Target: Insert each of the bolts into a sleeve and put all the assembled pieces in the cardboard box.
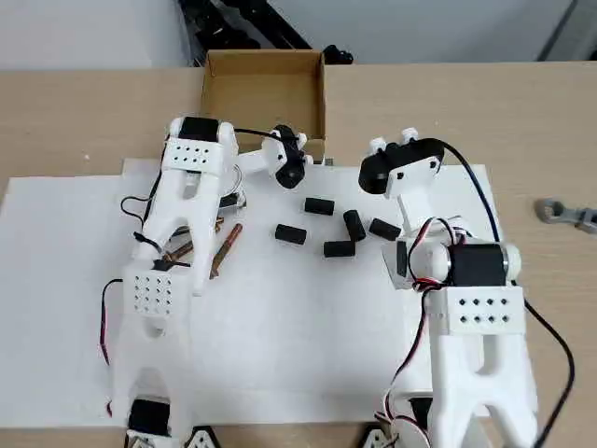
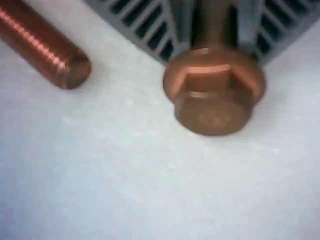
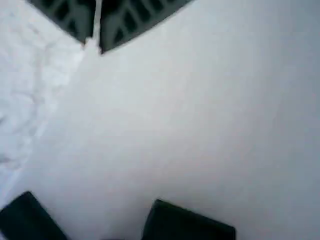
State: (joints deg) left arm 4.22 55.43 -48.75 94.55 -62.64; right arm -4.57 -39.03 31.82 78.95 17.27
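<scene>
Now we see the left gripper (image 2: pixel 212 22) clamped on a copper bolt (image 2: pixel 212 95) over the white paper (image 2: pixel 150 190). The right gripper (image 3: pixel 96 35) is closed to a slit, holding nothing. Black sleeves (image 1: pixel 319 205) lie near the cardboard box (image 1: pixel 264 89).

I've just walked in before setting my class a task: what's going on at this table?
The left gripper holds a copper bolt by its shank, close to the white sheet, with a second bolt lying beside it. The right gripper hangs shut near five loose black sleeves. No bolt is sleeved yet, and nothing is in the cardboard box.
</scene>
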